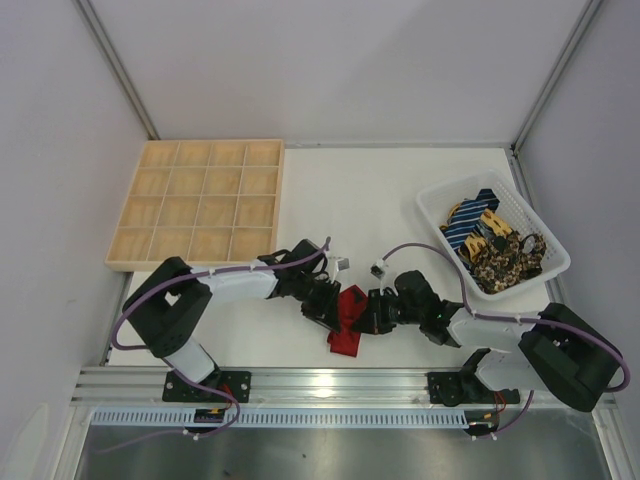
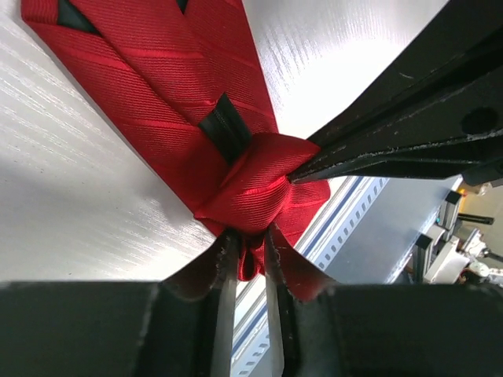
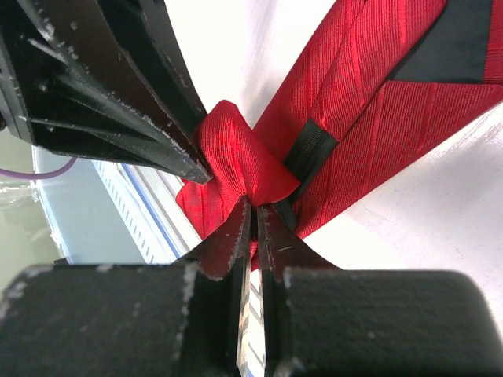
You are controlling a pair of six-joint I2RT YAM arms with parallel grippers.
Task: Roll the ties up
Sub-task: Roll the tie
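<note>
A red tie (image 1: 350, 318) lies on the white table near the front edge, its end folded into a small roll (image 2: 259, 184). From the left, my left gripper (image 2: 250, 236) has its jaws nearly together, pinching a fold of the roll. My right gripper (image 3: 253, 206) comes from the right, shut on the same roll (image 3: 236, 157). The two grippers (image 1: 335, 308) (image 1: 368, 314) face each other across it. The tie's flat part (image 3: 393, 102) shows its black lining and spreads over the table. More ties sit in a basket: navy striped (image 1: 468, 224), mustard yellow (image 1: 492, 220) and brown speckled (image 1: 505, 262).
The white basket (image 1: 435, 205) stands at the right rear of the table. A wooden tray with several compartments (image 1: 200, 200) lies at the left rear. A metal rail (image 1: 330, 382) runs along the front edge, just in front of the tie. Purple cables (image 1: 420, 248) loop over both arms.
</note>
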